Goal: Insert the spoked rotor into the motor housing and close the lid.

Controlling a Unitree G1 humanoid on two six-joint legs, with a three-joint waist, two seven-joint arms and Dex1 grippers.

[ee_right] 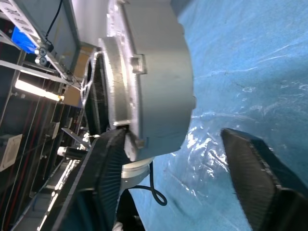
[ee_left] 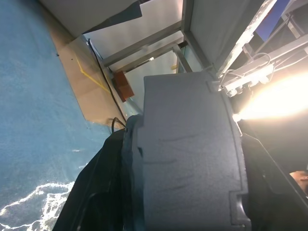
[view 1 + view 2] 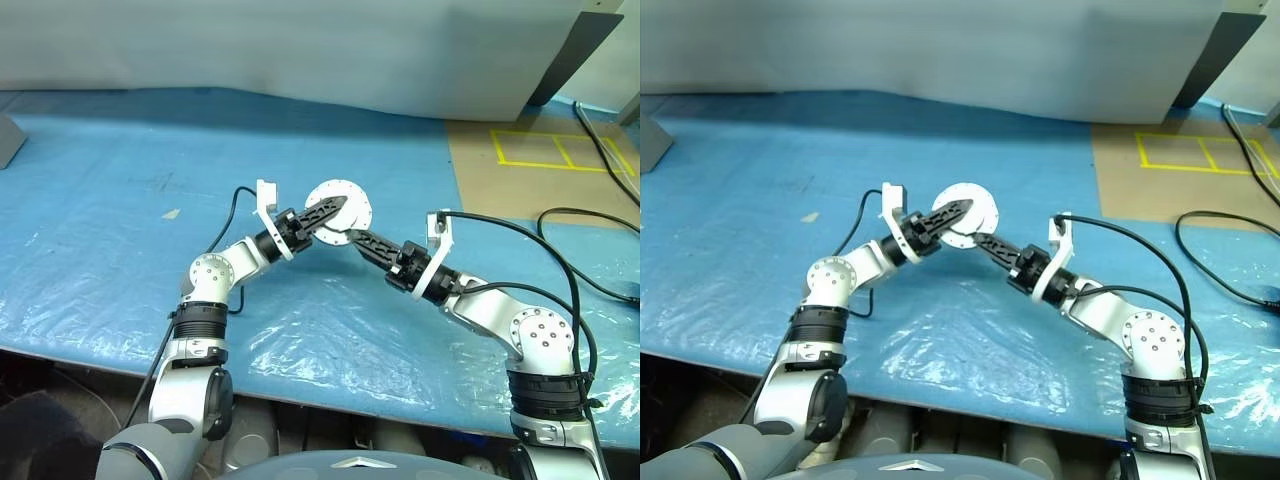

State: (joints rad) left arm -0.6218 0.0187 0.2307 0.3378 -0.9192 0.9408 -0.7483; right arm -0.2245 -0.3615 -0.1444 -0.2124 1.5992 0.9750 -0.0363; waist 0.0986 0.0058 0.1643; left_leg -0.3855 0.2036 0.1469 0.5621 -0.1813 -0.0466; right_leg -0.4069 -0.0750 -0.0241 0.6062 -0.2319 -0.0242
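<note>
The right pincer (image 1: 192,178) is open around the motor housing (image 3: 338,211); the left pincer (image 3: 330,212) grips it, high over the blue table (image 3: 120,200). A weak grip might drop it.

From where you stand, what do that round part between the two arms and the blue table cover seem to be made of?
The motor housing looks like cast metal, probably aluminium: matte pale grey with moulded lugs and a brighter machined rim. The table cover looks like thin plastic sheeting: blue, wrinkled, with glossy white glints along its creases.
</note>
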